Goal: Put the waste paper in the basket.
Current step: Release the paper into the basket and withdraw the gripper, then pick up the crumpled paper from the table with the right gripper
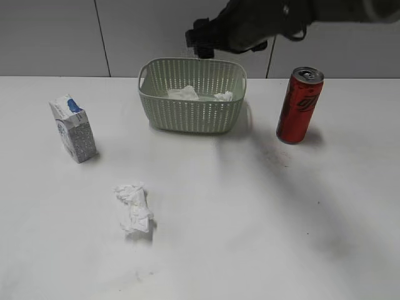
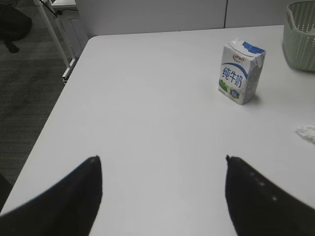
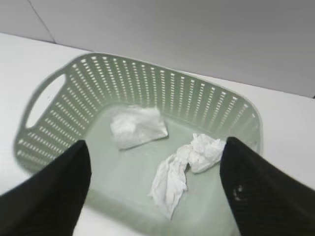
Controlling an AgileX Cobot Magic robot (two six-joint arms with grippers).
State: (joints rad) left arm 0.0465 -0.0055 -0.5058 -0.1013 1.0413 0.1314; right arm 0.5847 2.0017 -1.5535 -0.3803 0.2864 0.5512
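The pale green basket (image 1: 192, 115) stands at the back middle of the table. Two white paper wads lie inside it, one flat (image 3: 138, 126) and one long and crumpled (image 3: 184, 169); both show over the rim in the exterior view (image 1: 184, 94) (image 1: 224, 96). A third wad (image 1: 134, 208) lies on the table in front, left of centre. My right gripper (image 3: 155, 147) is open and empty, hovering above the basket (image 3: 147, 83). My left gripper (image 2: 162, 158) is open and empty over bare table; the basket's edge (image 2: 300, 37) and a bit of the third wad (image 2: 307, 132) show at the right.
A white-and-blue milk carton (image 1: 73, 128) stands at the left, also in the left wrist view (image 2: 240, 72). A red can (image 1: 300, 105) stands right of the basket. The table's left edge (image 2: 59, 108) drops to the floor.
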